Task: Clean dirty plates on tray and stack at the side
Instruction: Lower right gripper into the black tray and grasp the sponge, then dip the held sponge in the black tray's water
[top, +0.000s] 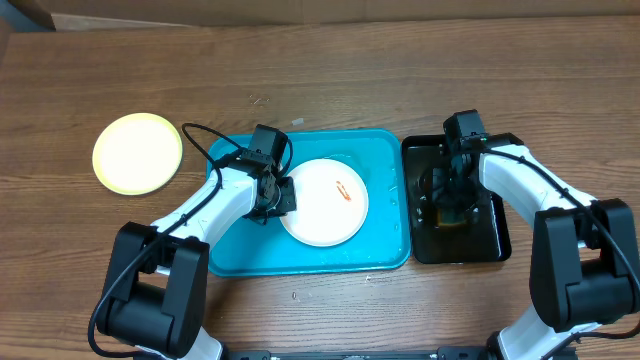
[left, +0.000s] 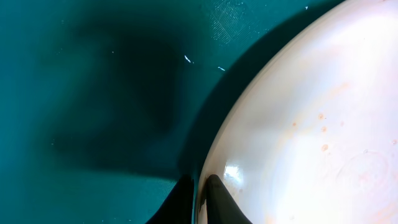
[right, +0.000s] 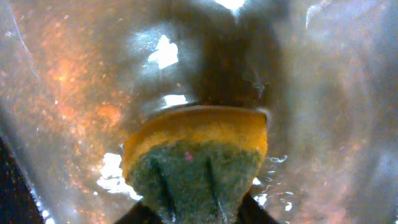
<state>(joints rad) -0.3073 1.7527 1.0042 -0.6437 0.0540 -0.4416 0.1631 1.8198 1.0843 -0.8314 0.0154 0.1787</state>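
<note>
**A:** Whereabouts of the white plate?

**B:** Flat in the turquoise tray, right of centre, well inside the raised rim. Orange smear on the upper right of its face. Faint orange specks as well, seen close up from the left wrist.

**A:** Left gripper?

**B:** Down at the plate's left edge. From the wrist, pinched on the rim itself: one dark finger outside over the teal floor, its partner inside on the glossy white.

**A:** Anything in the way on that side?

**B:** Left arm slung across the tray's left half, hiding the floor beneath it from overhead. Broad dark shadow on the teal beside the plate. A few bright droplets or scratches further up; hard to say which.

**A:** Other plates?

**B:** Yellow-green plate alone on the wooden table, well left of the tray and clear of both arms.

**A:** Right gripper?

**B:** Lowered into the black tray, just beside the turquoise tray's right edge. Clamped on a sponge: yellow body, green scouring face toward the wrist camera, squeezed between the fingers at the bottom of that view.

**A:** Surroundings there?

**B:** Wet, shiny surface all round the sponge, with orange-tinted glints and white glare. Too blurred to read more. From overhead, gripper and wrist over the middle of the black tray, only a sliver of yellow showing below them.
</note>
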